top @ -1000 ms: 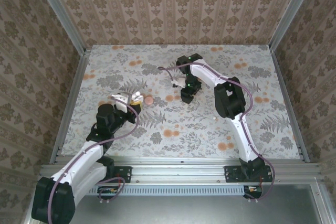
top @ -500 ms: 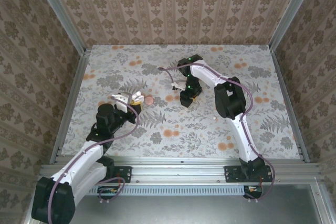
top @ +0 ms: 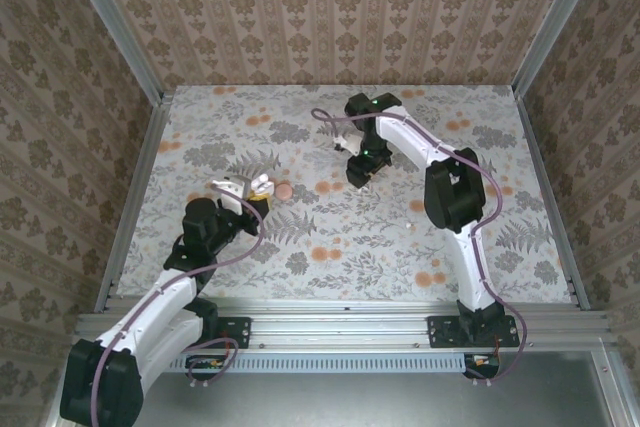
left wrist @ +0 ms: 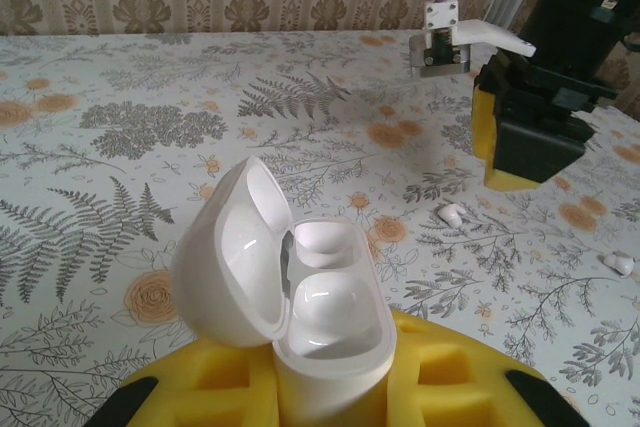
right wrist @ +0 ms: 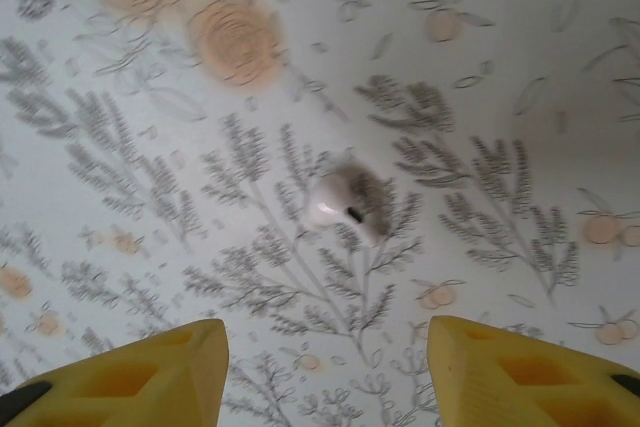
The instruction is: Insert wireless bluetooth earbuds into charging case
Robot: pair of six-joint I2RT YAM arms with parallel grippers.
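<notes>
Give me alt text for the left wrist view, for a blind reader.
An open white charging case, lid swung open and both wells empty, stands clamped in the left gripper at the bottom edge. Beyond it two earbuds lie on the floral table, one beside the right gripper, the other near the right edge.

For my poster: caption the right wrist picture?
Open right gripper hovers above a white earbud on the floral table.

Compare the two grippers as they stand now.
The left gripper is shut on the case, whose lid is open; the right gripper is open and empty. The left points across the table; the right points down at an earbud lying on it. Both have yellow fingers.
</notes>
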